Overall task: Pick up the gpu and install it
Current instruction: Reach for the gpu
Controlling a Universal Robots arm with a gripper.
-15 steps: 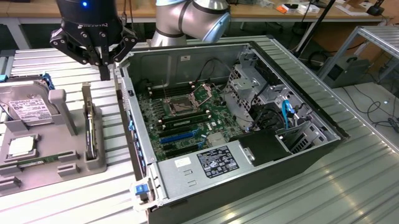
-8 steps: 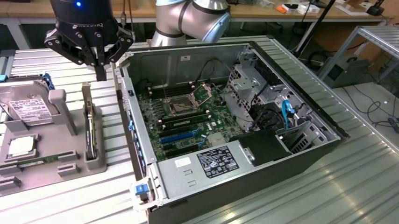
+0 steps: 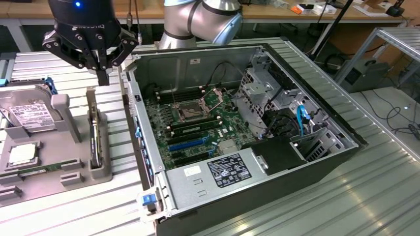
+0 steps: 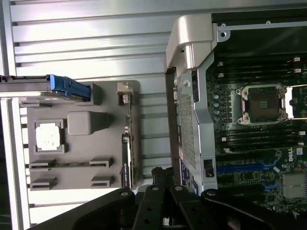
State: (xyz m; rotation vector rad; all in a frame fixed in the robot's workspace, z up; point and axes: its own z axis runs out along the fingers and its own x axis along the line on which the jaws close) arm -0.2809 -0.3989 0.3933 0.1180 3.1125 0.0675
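I see the gripper, seemingly closed and empty, hanging above the far end of the edge-standing gpu

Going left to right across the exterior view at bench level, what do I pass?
hard drive → gpu standing on edge in the gray holder, with the gripper above it → CPU socket → drive cage → blue cable

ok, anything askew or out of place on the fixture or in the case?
Nothing stands out. The gpu stands on edge in its slot of the grey fixture, with the pincer above it. The hard drive sits in its cradle. The case is open, with nothing spilled.
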